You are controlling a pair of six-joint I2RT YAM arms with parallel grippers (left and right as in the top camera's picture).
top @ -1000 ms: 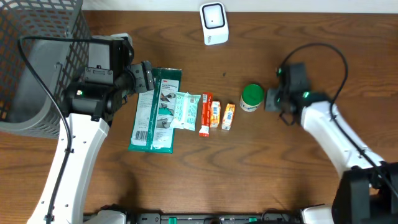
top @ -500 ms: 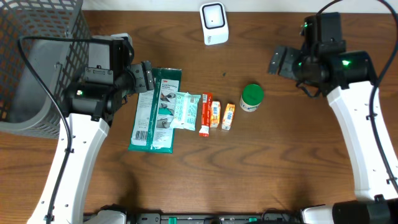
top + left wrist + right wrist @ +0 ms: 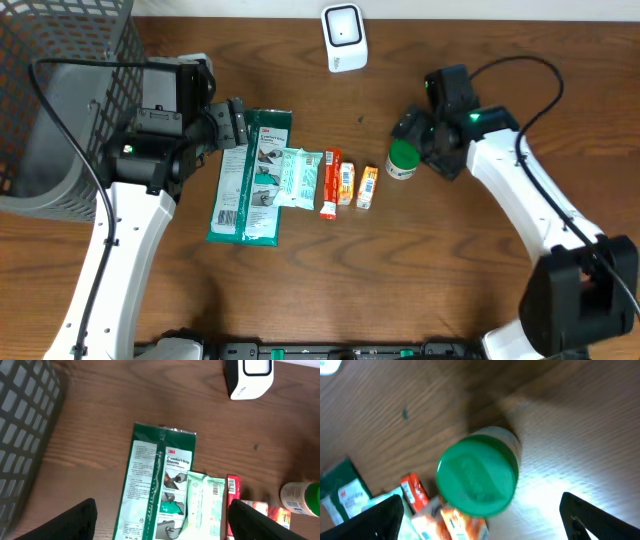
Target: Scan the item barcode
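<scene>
The tabletop (image 3: 420, 280) is dark reddish-brown wood with fine, streaky grain. At its left edge, the basket (image 3: 60, 60) is grey plastic with slotted holes. The scanner (image 3: 344, 38) at the far edge is white with a pale, black-rimmed window. The glove packet (image 3: 252, 180) is deep green with white print panels and a black barcode. The wipes packet (image 3: 296, 178) is pale mint and white. The slim box (image 3: 331, 183) is red and white, and the two small boxes (image 3: 367, 188) are orange and white. The bottle (image 3: 405, 157) is white with a bright green lid. The left arm (image 3: 130, 240) and right arm (image 3: 530, 200) are white with black joints, each showing a small green light. Their cables are black.
</scene>
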